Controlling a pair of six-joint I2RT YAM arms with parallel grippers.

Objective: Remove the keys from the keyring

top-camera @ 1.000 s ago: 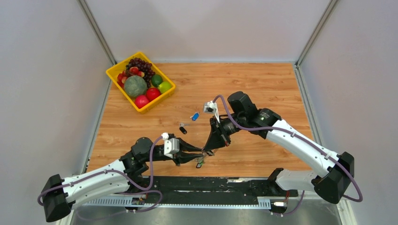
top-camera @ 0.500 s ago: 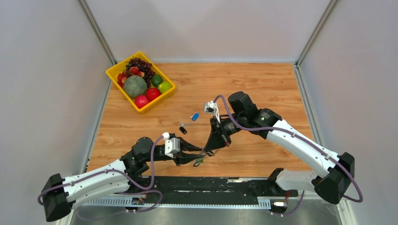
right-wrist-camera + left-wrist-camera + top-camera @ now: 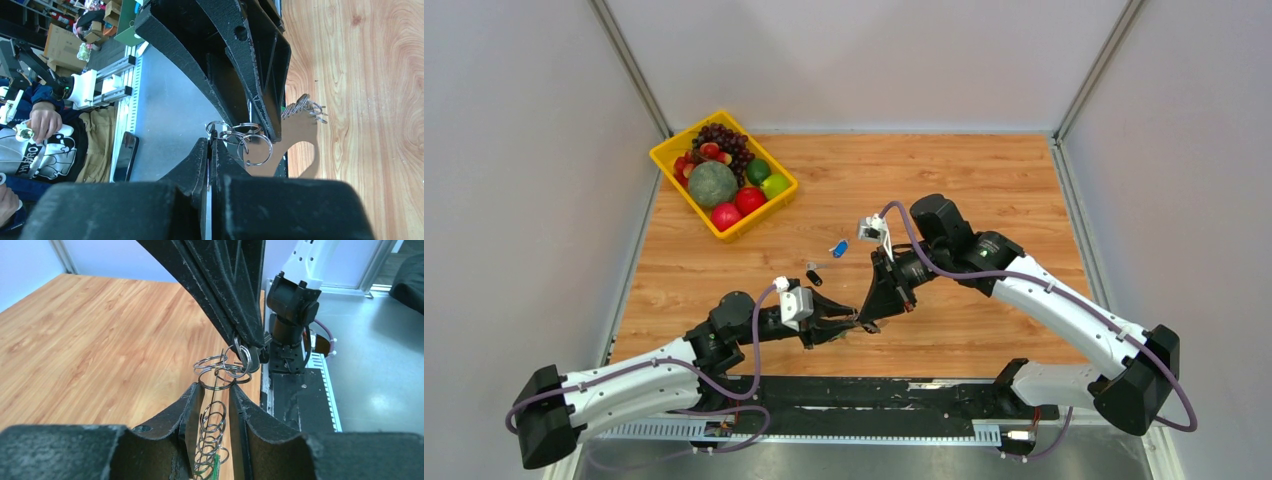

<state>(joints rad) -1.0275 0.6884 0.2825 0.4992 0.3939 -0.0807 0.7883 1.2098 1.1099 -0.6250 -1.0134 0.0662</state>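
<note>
My two grippers meet tip to tip high over the table's near middle. My left gripper [image 3: 852,324] [image 3: 216,387] is part open around the keyring [image 3: 214,425]: a thin wire carrying a row of small steel rings, with a green tag [image 3: 216,465] at the bottom. My right gripper [image 3: 868,321] [image 3: 210,139] comes in from the right. It is shut on a flat grey key [image 3: 253,360] and its ring at the top of the bunch. More rings [image 3: 303,106] fan out behind the left fingers [image 3: 250,65]. Loose rings [image 3: 252,145] hang by the right fingertips.
Two loose keys lie on the wood beyond the grippers, one with a blue head [image 3: 838,248] and one with a black head [image 3: 814,275]. A yellow fruit basket [image 3: 660,155] stands at the back left. The black base rail [image 3: 874,395] runs along the near edge.
My left gripper has edged forward toward the right gripper's tips. The green tag that hung below it no longer shows from above. The right arm has barely moved.
</note>
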